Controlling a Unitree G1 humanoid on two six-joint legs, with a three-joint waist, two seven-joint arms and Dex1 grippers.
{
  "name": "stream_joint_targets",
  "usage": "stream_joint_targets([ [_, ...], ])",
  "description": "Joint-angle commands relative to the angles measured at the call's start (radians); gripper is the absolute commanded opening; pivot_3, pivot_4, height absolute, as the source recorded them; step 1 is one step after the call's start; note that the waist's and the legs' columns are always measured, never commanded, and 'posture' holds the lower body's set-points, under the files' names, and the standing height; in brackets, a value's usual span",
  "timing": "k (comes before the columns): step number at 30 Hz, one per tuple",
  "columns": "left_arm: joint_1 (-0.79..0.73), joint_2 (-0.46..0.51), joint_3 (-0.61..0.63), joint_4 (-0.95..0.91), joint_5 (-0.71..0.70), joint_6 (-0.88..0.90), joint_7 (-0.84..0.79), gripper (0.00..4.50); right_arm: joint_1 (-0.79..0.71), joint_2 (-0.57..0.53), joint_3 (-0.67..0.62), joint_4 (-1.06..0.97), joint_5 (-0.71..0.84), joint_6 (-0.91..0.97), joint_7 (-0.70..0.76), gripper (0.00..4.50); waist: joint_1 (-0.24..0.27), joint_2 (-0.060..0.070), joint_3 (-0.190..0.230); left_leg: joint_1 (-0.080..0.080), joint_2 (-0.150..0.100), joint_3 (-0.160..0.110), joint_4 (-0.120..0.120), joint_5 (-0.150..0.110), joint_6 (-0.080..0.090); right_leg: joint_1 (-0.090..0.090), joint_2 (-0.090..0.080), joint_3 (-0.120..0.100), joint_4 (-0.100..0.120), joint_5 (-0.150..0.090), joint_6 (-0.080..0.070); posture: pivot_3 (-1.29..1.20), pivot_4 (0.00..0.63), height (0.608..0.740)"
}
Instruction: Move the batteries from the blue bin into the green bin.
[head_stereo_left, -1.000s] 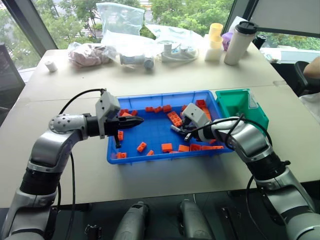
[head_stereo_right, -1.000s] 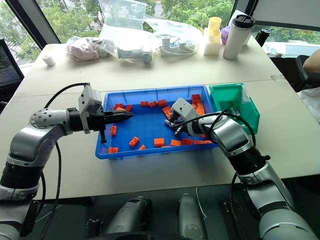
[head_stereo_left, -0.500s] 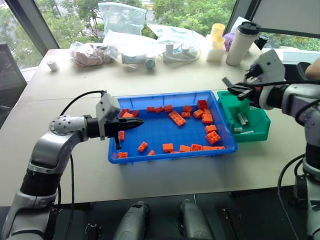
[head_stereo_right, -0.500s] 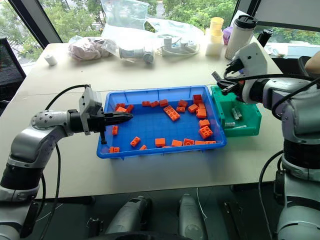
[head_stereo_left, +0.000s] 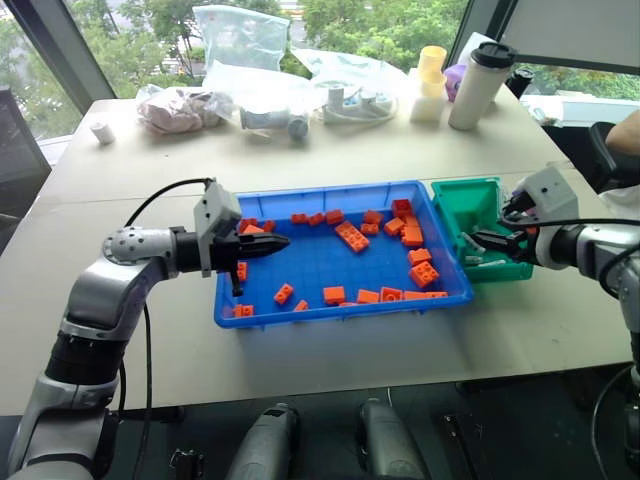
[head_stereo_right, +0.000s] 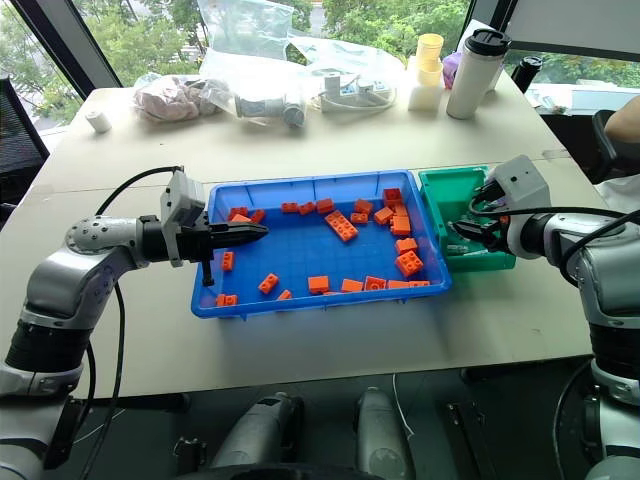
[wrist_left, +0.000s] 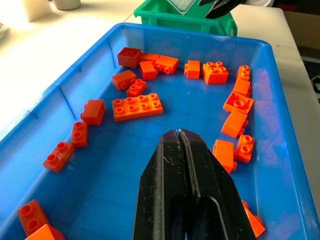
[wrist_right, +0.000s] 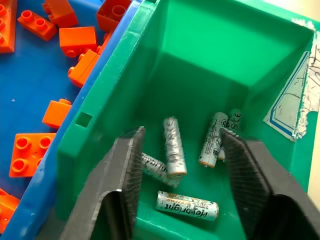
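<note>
Lying flat, 5 batteries (wrist_right: 171, 146) point different ways across the green bin (wrist_right: 210, 65).

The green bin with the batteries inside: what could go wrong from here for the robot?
1. The right gripper hangs open just above the batteries in the green bin; lowering further could knock them or push against the bin wall.
2. The green bin touches the blue bin, so a sideways pull of the gripper could shift both.
3. Only orange bricks are visible in the blue bin; the shut left gripper above it could knock a brick if lowered.
</note>
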Motion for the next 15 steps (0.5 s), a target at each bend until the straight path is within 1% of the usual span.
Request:
stream_joint_targets([
  [1, -0.007, 0.014, 0.027, -0.020, -0.020, -0.006, -0.009, 0.00, -0.023, -0.046, -0.031, -0.058, 0.011, -0.008, 0.008, 4.45, 0.000, 0.000, 0.000, 0.000, 0.000, 0.000, 0.000, 0.000, 0.000, 0.000, 0.000, 0.000, 0.000, 0.000, 0.000, 0.00, 0.150, 0.740],
  [7, -0.004, 0.031, 0.044, -0.024, -0.038, 0.008, -0.023, 0.00, -0.035, -0.093, -0.043, -0.155, 0.071, -0.049, 0.083, 4.45, -0.001, 0.000, 0.000, 0.000, 0.000, 0.000, 0.000, 0.000, 0.000, 0.000, 0.000, 0.000, 0.000, 0.000, 0.000, 0.00, 0.150, 0.740],
  [11, -0.001, 0.055, 0.057, -0.029, -0.048, 0.021, -0.023, 0.00, 0.030, -0.119, -0.050, -0.303, 0.153, -0.108, 0.194, 4.45, 0.000, 0.000, 0.000, 0.000, 0.000, 0.000, 0.000, 0.000, 0.000, 0.000, 0.000, 0.000, 0.000, 0.000, 0.000, 0.00, 0.150, 0.740],
  [15, -0.003, 0.072, 0.068, -0.031, -0.062, 0.035, -0.028, 0.00, 0.054, -0.117, -0.044, -0.349, 0.184, -0.098, 0.194, 4.45, 0.000, 0.000, 0.000, 0.000, 0.000, 0.000, 0.001, 0.000, 0.001, 0.001, 0.000, 0.000, 0.000, 0.000, 0.000, 0.00, 0.150, 0.740],
])
